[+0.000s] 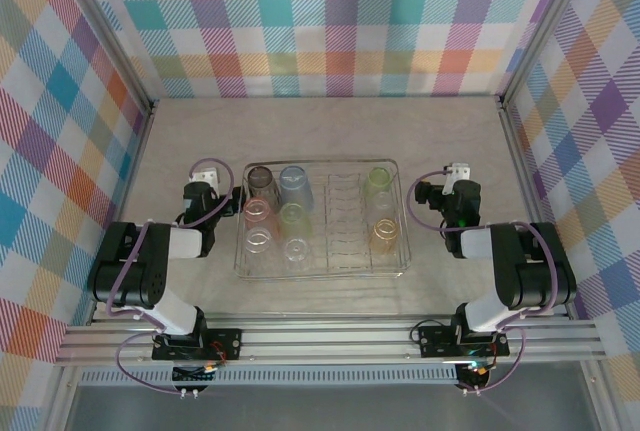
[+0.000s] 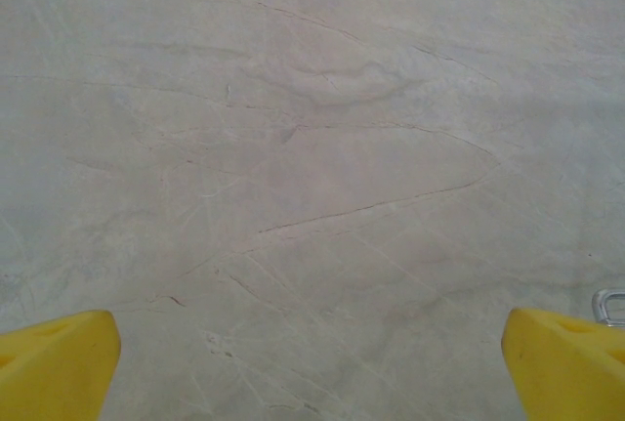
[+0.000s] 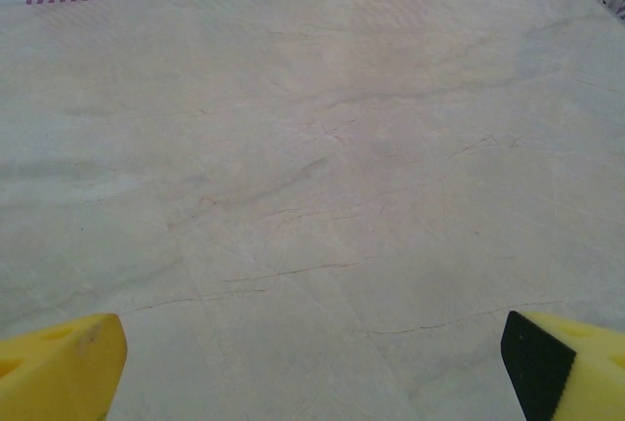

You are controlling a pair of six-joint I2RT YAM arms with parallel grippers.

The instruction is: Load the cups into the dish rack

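The dish rack (image 1: pixel 345 217) sits between the left tool (image 1: pixel 204 181) and right tool (image 1: pixel 457 174).

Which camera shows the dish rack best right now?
Top external: it shows the whole dish rack from above, cups inside. The left wrist view catches a wire corner at its right edge, probably the rack's; the right wrist view faces tabletop.

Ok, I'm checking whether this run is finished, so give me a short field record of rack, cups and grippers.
dish rack: middle of table, between the arms
cups: all seen sit inside rack; six at left end, others at right end
left gripper: open, empty, left of rack
right gripper: open, empty, right of rack
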